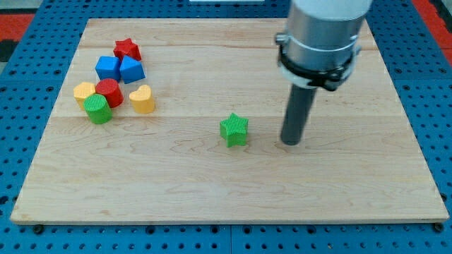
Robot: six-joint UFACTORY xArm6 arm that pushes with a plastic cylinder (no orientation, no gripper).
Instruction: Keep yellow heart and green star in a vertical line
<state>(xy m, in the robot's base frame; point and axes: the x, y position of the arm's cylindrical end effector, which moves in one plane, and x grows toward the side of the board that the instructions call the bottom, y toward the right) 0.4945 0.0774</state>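
In the camera view, my tip (291, 142) rests on the wooden worktop (353, 190) just to the view's right of the green star (234, 130), near it but with about a star's width of bare wood between, so nothing is being pushed at this instant. There are no fingers on this arm, only the straight rod, so there is nothing to spread or pinch. The green star sits alone near the middle of the board, while the yellow heart (142, 99) lies well apart toward the view's left, at the right edge of a tight cluster: a red star (127, 49), a blue cube (107, 67), a second blue block (132, 70), a red cylinder (109, 92), a green cylinder (97, 109) and a yellow block (84, 92) whose shape I cannot make out. The tip's place on the star's right side suggests a leftward shove is meant, sliding the star across until it stands directly below the heart; the two are not yet lined up.
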